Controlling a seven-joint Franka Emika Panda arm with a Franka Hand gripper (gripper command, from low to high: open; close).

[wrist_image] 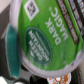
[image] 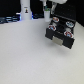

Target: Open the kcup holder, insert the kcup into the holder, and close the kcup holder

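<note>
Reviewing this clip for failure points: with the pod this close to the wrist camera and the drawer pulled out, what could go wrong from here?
1. The kcup sits tilted across the wrist view, so it may enter a slot crooked and jam.
2. Several slots in the kcup holder already hold pods, so it could come down on an occupied slot.
3. The gripper is barely visible at the frame's top edge and it is holding the pod; a drop is possible.
</note>
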